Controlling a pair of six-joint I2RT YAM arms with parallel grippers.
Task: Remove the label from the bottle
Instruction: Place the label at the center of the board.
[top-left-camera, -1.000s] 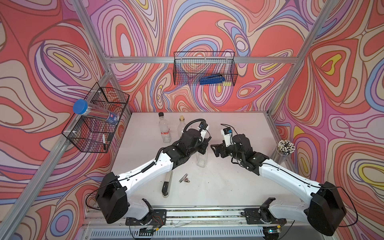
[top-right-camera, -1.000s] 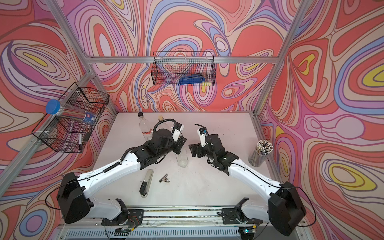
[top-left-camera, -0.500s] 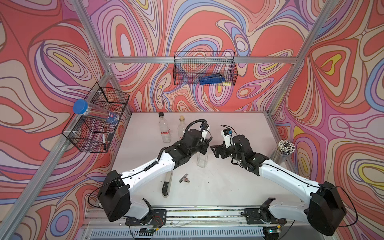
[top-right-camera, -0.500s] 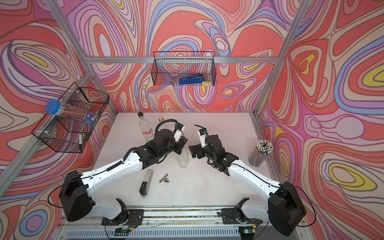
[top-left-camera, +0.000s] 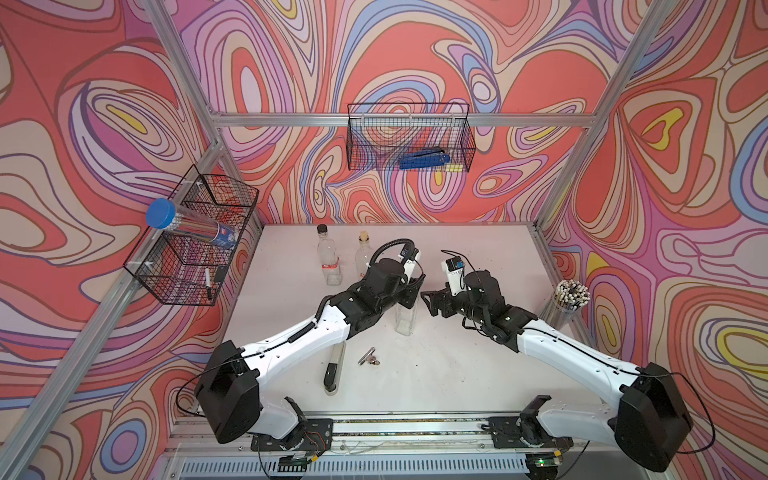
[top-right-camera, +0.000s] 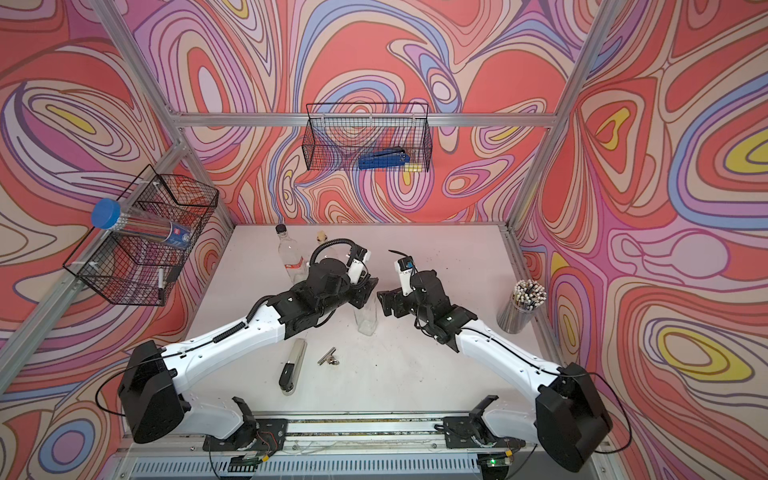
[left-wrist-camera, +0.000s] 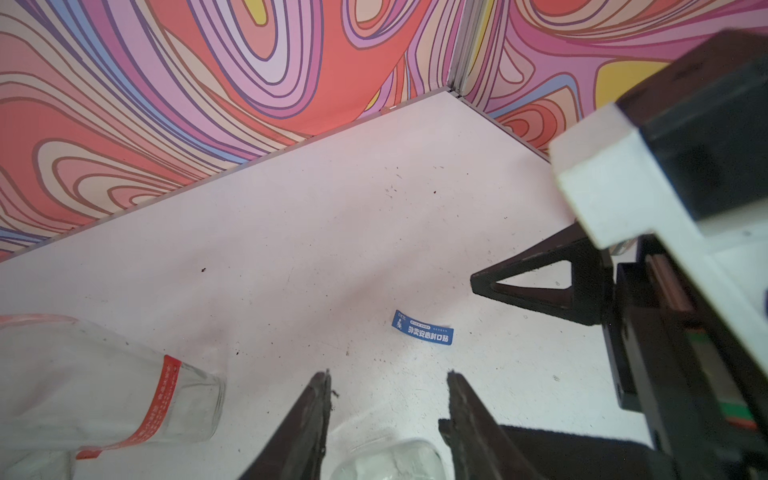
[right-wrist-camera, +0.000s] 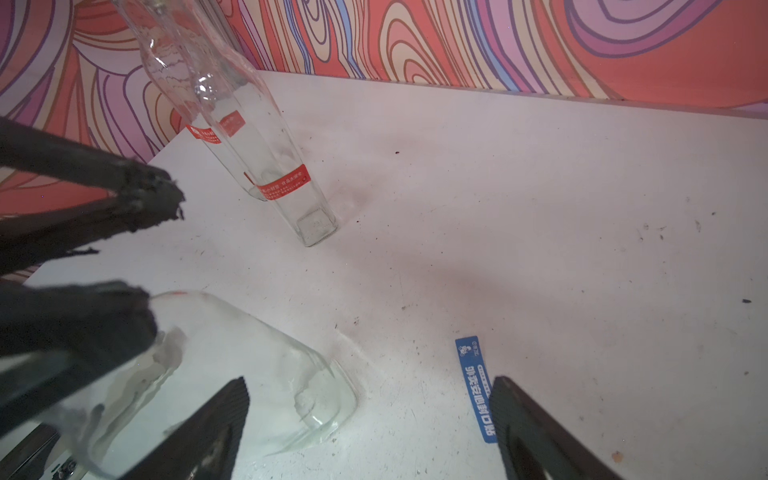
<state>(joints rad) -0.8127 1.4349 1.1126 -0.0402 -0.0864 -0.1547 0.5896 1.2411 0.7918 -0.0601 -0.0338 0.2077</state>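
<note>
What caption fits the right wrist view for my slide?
The blue label lies on the white table beside the clear bottle, framed by the open right gripper's fingers.

Clear bottle (top-right-camera: 366, 322) upright, mid-table.
I see the left gripper (top-right-camera: 366, 292) over its top, the right gripper (top-right-camera: 384, 301) just right of it, a metal clip (top-right-camera: 326, 356) nearer.

Bright, even light, soft shadows, edge blur

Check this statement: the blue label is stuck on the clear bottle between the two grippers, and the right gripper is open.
Wrong in one respect: the blue label lies on the table, apart from the clear bottle, as the left wrist view shows. The right gripper is open.
</note>
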